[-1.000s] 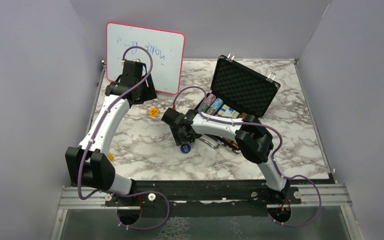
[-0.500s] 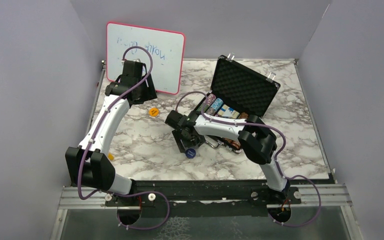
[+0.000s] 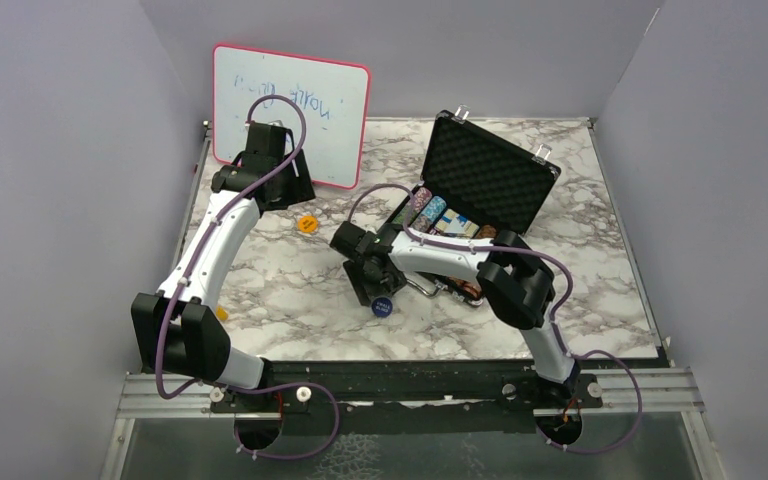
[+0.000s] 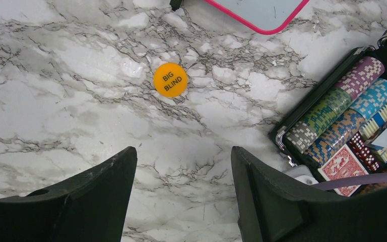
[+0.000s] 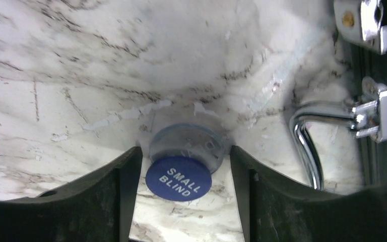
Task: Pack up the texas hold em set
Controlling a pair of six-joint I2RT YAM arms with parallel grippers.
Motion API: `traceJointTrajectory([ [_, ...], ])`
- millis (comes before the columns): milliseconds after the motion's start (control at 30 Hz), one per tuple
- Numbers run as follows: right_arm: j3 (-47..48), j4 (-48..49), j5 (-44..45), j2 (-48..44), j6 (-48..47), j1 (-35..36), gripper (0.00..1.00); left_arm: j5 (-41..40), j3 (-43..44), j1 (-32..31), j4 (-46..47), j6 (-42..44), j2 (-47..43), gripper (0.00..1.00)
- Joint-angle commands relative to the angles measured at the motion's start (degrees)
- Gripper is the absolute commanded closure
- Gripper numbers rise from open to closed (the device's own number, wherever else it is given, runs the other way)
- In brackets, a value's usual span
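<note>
The black case (image 3: 492,176) stands open at the back right, its foam lid up. Striped chip stacks (image 3: 426,208) lie inside; the left wrist view shows them (image 4: 332,113) beside red-backed cards (image 4: 343,164) and red dice (image 4: 365,151). The blue "SMALL BLIND" button (image 3: 382,307) lies flat on the table in front of the case. My right gripper (image 3: 373,290) is low over it and open. In the right wrist view the button (image 5: 179,178) sits between the fingers, close to the left one (image 5: 126,191). The orange "BIG BLIND" button (image 3: 307,223) lies ahead of my open, empty left gripper (image 4: 184,156).
The pink-framed whiteboard (image 3: 290,100) leans on the back wall, just behind the left gripper (image 3: 290,185). The case's metal handle (image 5: 305,141) and latches lie right of the right gripper. A small orange-yellow object (image 3: 221,313) lies near the table's left edge.
The right gripper has moved toward the near right, and the blue button has slid along with it. Both have barely moved in the last half second. The left arm has not moved.
</note>
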Motion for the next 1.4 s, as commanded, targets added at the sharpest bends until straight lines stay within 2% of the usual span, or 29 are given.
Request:
traceJointTrajectory([
  [0, 1.0, 3.3, 5.0, 3.0, -2.4, 0.1, 0.4, 1.3, 0.5, 0.1, 0.7, 0.5, -0.5, 0.28],
  [67, 0.5, 4.3, 5.2, 2.3, -2.6, -0.1, 0.5, 1.1, 0.7, 0.1, 0.7, 0.6, -0.4, 0.28],
  [133, -0.1, 5.8, 6.2, 1.3, -3.0, 0.0, 0.53, 0.5, 1.2, 0.1, 0.7, 0.9, -0.1, 0.28],
  [267, -4.2, 14.8, 9.2, -2.9, -6.2, -0.1, 0.55, 0.0, 1.9, 0.1, 0.5, 1.0, 0.1, 0.28],
  [433, -14.5, 34.3, 12.8, -9.8, -13.5, 0.0, 0.55, 0.2, 1.6, 0.1, 0.6, 0.8, 0.1, 0.28],
  [533, -17.3, 40.2, 14.6, -11.9, -15.7, 0.0, 0.55, 0.2, 1.8, 0.1, 0.6, 0.9, 0.0, 0.28],
  [800, -16.0, 35.9, 22.0, -15.5, -10.8, -0.1, 0.54, 0.1, 1.7, 0.1, 0.6, 0.9, -0.2, 0.28],
  [1033, -16.7, 20.6, 28.7, -21.4, 3.9, -4.5, 0.53, 0.6, 1.3, 0.1, 0.6, 0.8, -0.2, 0.28],
  [1200, -21.2, 13.0, 25.3, -25.4, 12.8, -12.1, 0.52, 1.1, 1.0, 0.1, 0.7, 0.6, -0.3, 0.28],
  [1367, -25.0, 15.1, 16.7, -26.4, 10.2, -17.7, 0.52, 1.6, 0.8, 0.1, 0.8, 0.6, -0.3, 0.28],
])
